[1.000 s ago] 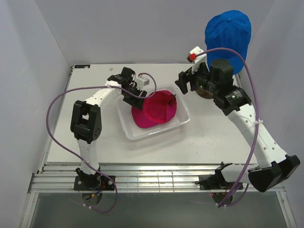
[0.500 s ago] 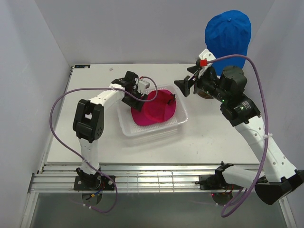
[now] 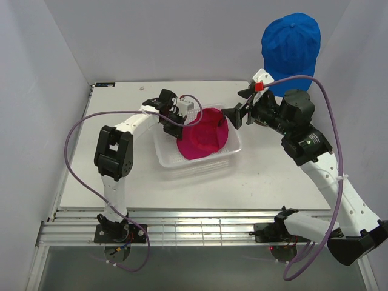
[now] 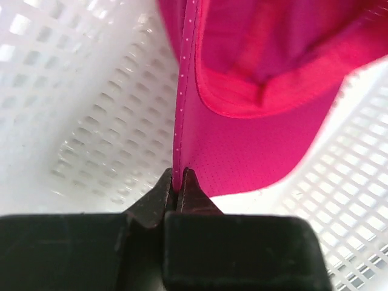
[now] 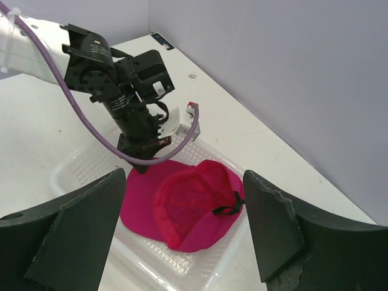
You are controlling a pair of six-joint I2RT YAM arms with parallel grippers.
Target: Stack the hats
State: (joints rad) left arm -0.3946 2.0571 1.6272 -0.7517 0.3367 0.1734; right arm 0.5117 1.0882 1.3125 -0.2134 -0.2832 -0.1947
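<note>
Pinching the brim edge of the magenta hat (image 4: 254,115), the left gripper (image 4: 179,182) has its fingers closed tight on the fabric above the clear tray (image 4: 85,121) mesh; only the left wrist view shows that contact. Right wrist view shows the right gripper (image 5: 185,203) spread wide, holding nothing, facing the hat, which lies inside-up in the tray. Top view adds the blue hat (image 3: 291,39) perched high at back right, the white table (image 3: 273,176), and plain pale walls (image 3: 60,48) on three sides.
</note>
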